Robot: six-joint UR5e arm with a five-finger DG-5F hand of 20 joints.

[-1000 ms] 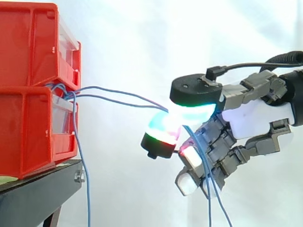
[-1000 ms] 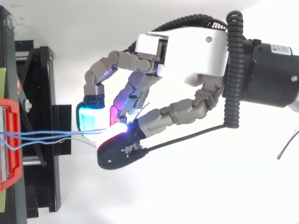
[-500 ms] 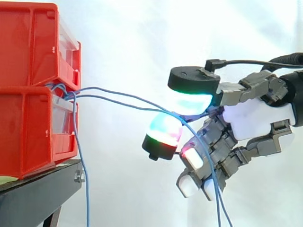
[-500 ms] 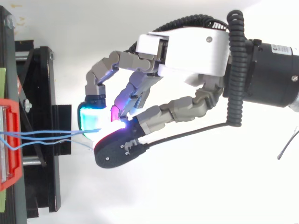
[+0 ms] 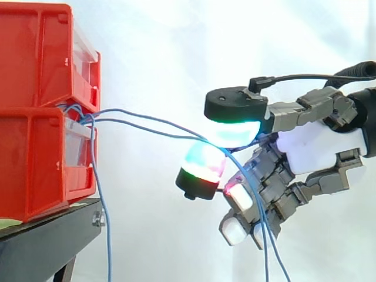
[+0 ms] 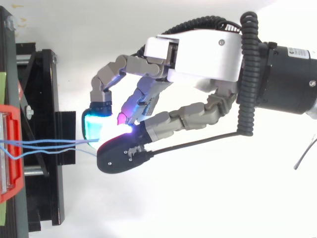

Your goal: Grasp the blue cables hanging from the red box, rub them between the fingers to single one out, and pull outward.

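No lettering, number or sign can be read anywhere.

In the top view, the black wrist [image 6: 285, 84] carries a small pale sticker [image 6: 297, 50] whose print is too fine to make out. A tiny orange mark [image 6: 18, 6] sits near the upper left corner beside the black stand [image 6: 42, 99], its shape unclear. A pale green strip [image 6: 2, 82] at the stand's left edge shows no legible writing.

A black stand [image 5: 53, 232] sits at the lower left before a white curtain [image 5: 176, 53], with 1 silver bolt [image 5: 98, 220] on its front edge. A pale green strip [image 5: 9, 223] lies on the stand's top, by the side view's left edge.
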